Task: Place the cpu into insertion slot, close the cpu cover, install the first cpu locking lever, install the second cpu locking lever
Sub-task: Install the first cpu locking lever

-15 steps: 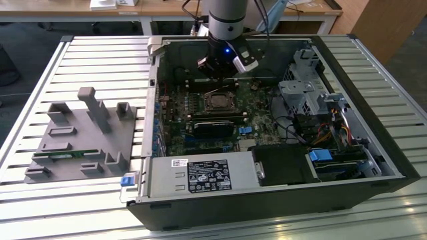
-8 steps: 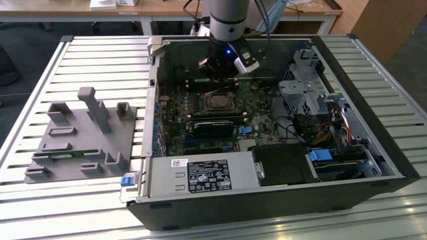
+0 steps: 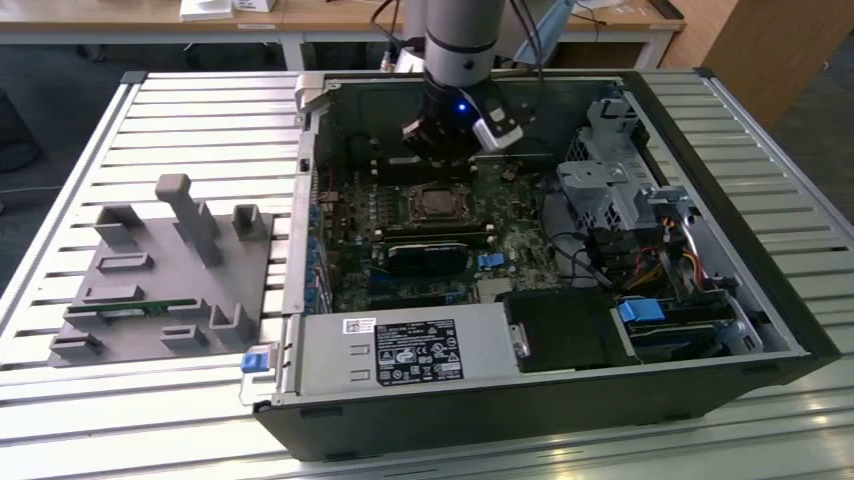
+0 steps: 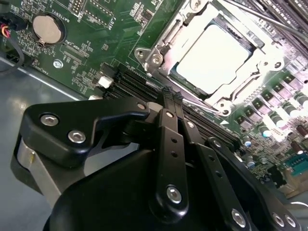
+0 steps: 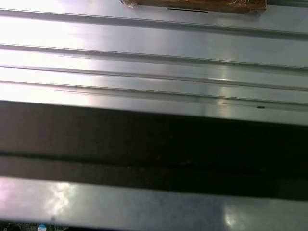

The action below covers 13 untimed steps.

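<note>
A slatted aluminium table (image 3: 120, 130) fills the scene; wooden desks (image 3: 334, 15) stand at twelve o'clock over dark floor (image 3: 54, 60).

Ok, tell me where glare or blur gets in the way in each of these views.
In the second wrist view, glare whitens the cpu top, and the gripper linkage up close looks soft. In the first wrist view, bright streaks wash across the ribbed metal table above a dark band. In the exterior view, light is even and the gripper is dim.

The arm (image 3: 461, 40) hangs vertical — its pincer (image 4: 166, 103) drawn closed, empty.
</note>
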Available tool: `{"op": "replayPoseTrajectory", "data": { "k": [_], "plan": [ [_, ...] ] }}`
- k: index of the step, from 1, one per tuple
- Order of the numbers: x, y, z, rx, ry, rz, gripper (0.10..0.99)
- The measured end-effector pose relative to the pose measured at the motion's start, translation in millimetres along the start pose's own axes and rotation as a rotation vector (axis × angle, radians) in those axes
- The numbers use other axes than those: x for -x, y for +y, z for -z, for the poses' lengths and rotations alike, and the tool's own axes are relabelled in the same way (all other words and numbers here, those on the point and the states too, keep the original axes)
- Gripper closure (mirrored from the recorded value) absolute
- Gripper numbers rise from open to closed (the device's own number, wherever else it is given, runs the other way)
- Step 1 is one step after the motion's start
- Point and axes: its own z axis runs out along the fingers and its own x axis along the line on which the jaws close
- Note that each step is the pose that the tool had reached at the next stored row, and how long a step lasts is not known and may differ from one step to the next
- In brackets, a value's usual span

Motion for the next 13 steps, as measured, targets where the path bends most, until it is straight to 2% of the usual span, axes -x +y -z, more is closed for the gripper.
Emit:
{"op": "replayPoseTrajectory", "data": {
  "k": [5, 13],
  "plan": [
    [3.4, -0.5, -3.5, 0.0, -0.0001, 0.0, 0.98],
    [4.2, -1.0, -7.9, -0.002, 0.0002, 0.0, 0.98]
  ]
}}
